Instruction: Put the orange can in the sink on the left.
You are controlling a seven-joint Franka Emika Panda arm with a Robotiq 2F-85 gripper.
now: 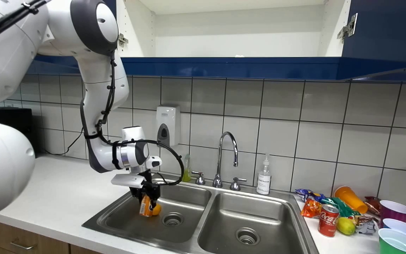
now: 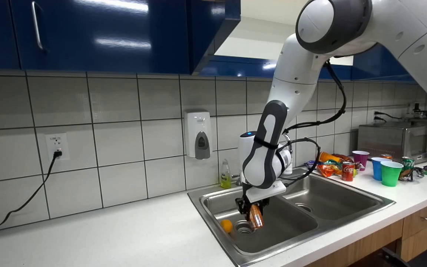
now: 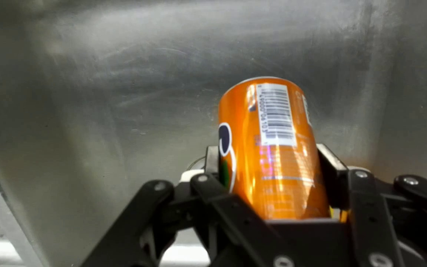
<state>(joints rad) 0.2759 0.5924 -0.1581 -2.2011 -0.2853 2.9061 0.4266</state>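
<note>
The orange can (image 1: 146,206) is tilted down inside the left basin (image 1: 192,204) of the steel double sink. It also shows in an exterior view (image 2: 255,217) near the drain. In the wrist view the can (image 3: 269,148) fills the space between my fingers, its barcode facing the camera. My gripper (image 3: 271,163) is shut on the can, with a pad on each side of it. The gripper (image 1: 145,195) is low in the basin and points down. I cannot tell whether the can's lower end touches the basin floor.
An orange fruit (image 2: 226,225) lies in the same basin beside the drain. The faucet (image 1: 219,162) stands behind the divider. A green soap bottle (image 2: 225,178) and a clear pump bottle (image 1: 264,181) stand behind the sink. A red can (image 1: 328,220), bags and cups (image 1: 400,243) are at the right.
</note>
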